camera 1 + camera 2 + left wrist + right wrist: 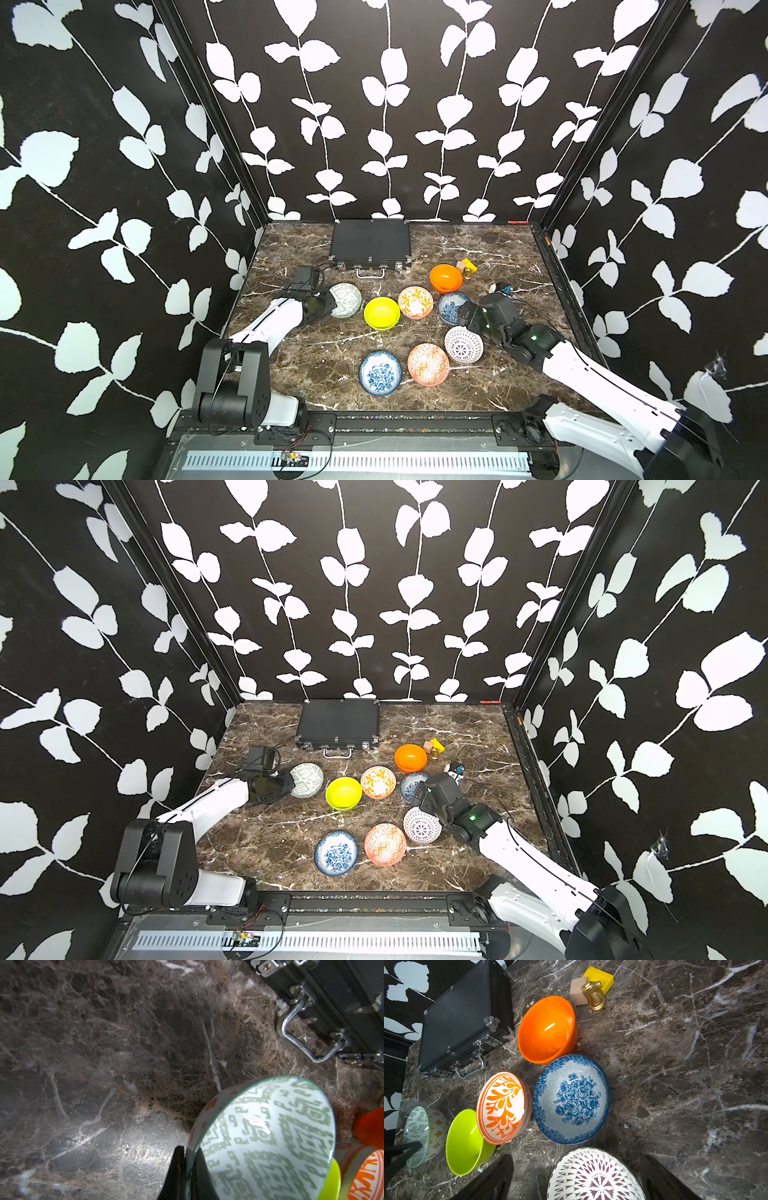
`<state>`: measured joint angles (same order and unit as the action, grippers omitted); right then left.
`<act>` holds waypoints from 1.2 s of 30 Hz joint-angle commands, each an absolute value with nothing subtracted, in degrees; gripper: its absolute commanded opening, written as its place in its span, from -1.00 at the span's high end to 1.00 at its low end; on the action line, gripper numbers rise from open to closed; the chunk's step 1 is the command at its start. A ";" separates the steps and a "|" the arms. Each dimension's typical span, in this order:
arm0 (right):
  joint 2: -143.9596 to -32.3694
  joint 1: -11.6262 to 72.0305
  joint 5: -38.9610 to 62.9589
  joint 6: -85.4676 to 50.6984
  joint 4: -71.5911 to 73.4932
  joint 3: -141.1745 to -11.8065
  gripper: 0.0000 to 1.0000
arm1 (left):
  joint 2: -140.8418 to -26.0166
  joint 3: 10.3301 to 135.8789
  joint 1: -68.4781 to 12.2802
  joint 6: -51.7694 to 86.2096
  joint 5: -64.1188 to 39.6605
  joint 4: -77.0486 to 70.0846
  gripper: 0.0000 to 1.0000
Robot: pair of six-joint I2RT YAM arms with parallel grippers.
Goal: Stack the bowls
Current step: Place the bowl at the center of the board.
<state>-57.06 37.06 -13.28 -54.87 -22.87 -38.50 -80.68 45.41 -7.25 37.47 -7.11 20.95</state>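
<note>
Left fingers [187, 1167] are clamped on the rim of the green bowl [345, 300], 1 finger inside and 1 outside. I judge it's a rim pinch because the bowl is too wide to span. The bowl is far left of the group. I cannot tell if it rests on the counter [316, 357] or is just lifted. The yellow bowl [381, 313] is just right of it, so that's the likely first drop: 1 short carry, nest green in yellow.

Right fingers [465, 319] are spread wide and hold nothing. They hang over the far blue bowl [449, 306] and the dotted bowl [463, 345]. In the right wrist view the 2 fingers stand either side of the dotted bowl's rim. Touching or not: cannot tell. It reads as lined up for that bowl, on the right so the arms don't cross.

Rest: the leaf bowl [415, 302] is right of yellow, and the orange bowl [445, 277] is farther back. The geometric bowl [428, 364] and near blue bowl [380, 372] sit side by side at the near side. All 8 are single, 0 stacked, so the task is at its start.

The case [371, 245] lies flat at the far edge with its handle toward the bowls. The blocks [468, 264] are just right of orange. Neither is mine to move, and both are clear of the green-to-yellow path.

Risk: a thin pinch on a glazed rim could let the bowl swing or slip. Carry low, set down level.
</note>
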 commanded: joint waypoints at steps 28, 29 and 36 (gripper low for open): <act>-58.17 36.83 -14.09 -54.58 -21.62 -39.19 -0.93 | -85.00 47.10 -7.19 39.20 -2.92 21.97 0.62; -58.16 36.83 -13.99 -54.50 -21.67 -39.20 -0.93 | -85.21 47.11 -7.13 39.11 -2.99 21.85 0.53; -58.31 36.83 -12.98 -54.28 -22.30 -39.65 -0.93 | -84.00 47.56 -7.12 38.97 -3.12 22.42 -0.17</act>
